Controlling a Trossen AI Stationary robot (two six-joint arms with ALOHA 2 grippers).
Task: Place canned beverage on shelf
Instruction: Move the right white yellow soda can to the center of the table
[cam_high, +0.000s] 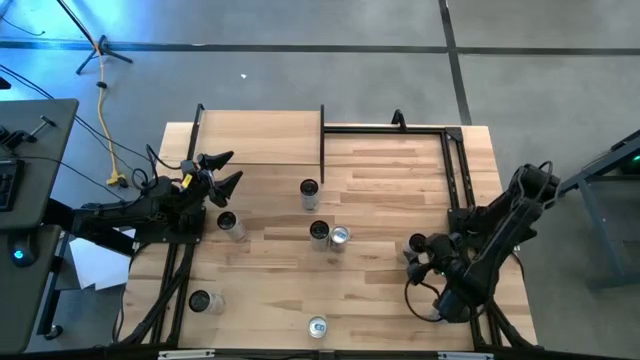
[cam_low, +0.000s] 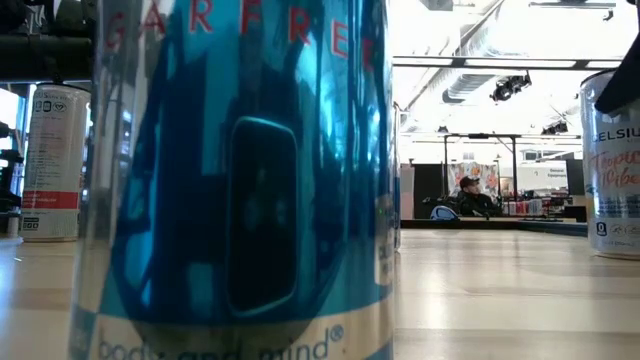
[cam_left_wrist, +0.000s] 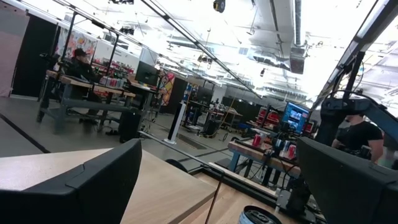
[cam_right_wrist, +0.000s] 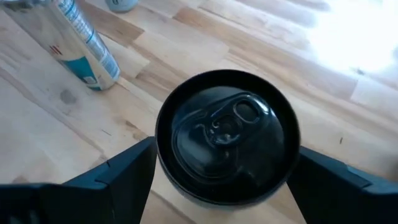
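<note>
- The right gripper (cam_high: 420, 255) is seen at the right side of the table (cam_high: 380, 290), with its fingers (cam_right_wrist: 118, 174) spread on either side of a black-topped can (cam_right_wrist: 227, 134). Whether the fingers actually touch the can cannot be told.
- That can stands upright on the planks, well apart from the shelf (cam_high: 260, 138), the pale board at the table's far left corner.
- The left gripper (cam_high: 222, 172) is held just in front of the shelf, its fingers (cam_left_wrist: 87, 186) parted and nothing between them.
- Other cans (cam_high: 228, 224) are found upright at the table's middle (cam_high: 309, 192) and beside the left arm; one silver can (cam_high: 340, 237) stands next to another one (cam_high: 319, 233).
- A blue can (cam_low: 240, 180) fills the low view.
</note>
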